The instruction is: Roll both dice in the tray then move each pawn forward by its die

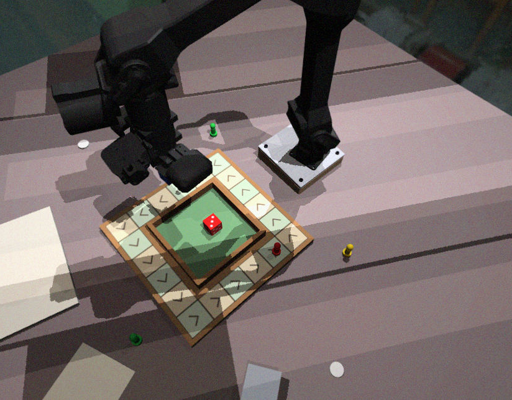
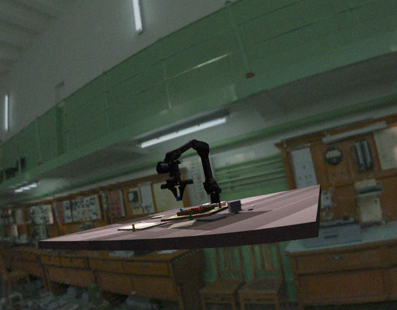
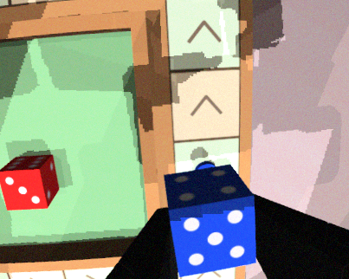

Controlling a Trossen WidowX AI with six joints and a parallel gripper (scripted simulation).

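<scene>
My gripper is shut on the blue die, raised above the board's upper-left side in the top view. A five faces the wrist camera. The red die lies in the green tray with three pips on top. The blue pawn shows only partly behind the held die; the gripper hides it in the top view. The red pawn stands upright on a tile near the board's right corner.
Green pawns and a yellow pawn stand off the board. A grey block, pale sheets and white discs lie around it. The arm's base plate is beyond the board.
</scene>
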